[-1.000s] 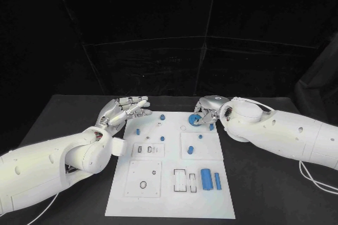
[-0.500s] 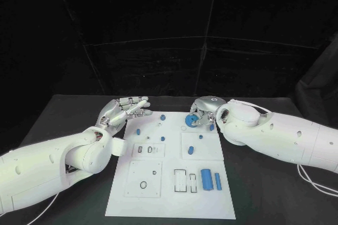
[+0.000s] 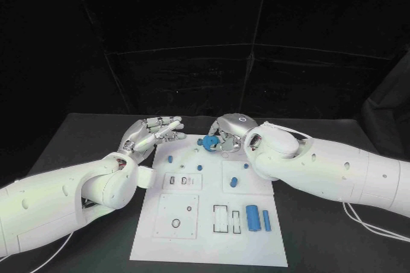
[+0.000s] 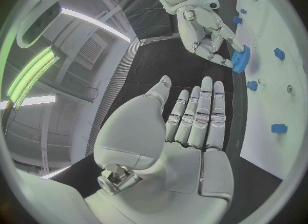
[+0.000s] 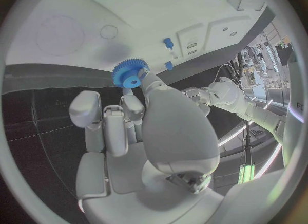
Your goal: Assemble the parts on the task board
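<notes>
The white task board (image 3: 209, 225) lies in the middle of the black table. My right hand (image 3: 229, 131) hovers over the board's far edge and pinches a blue gear (image 3: 209, 143) at its fingertips. The right wrist view shows that gear (image 5: 130, 74) held just above the board (image 5: 77, 8). My left hand (image 3: 154, 132) floats beside the board's far left corner, fingers straight and holding nothing. In the left wrist view its fingers point toward the right hand (image 4: 207, 34) and the gear (image 4: 241, 59).
Small blue pegs (image 3: 169, 159) (image 3: 198, 167) (image 3: 232, 181) stand on the board's far half. Two blue cylinders (image 3: 253, 217) (image 3: 266, 219) lie near its right edge, beside rectangular slots (image 3: 226, 218). A round hole (image 3: 175, 223) sits at the near left.
My right hand has carried the gear leftward along the board's far edge, closer to the left hand. The left hand has stayed in place.
</notes>
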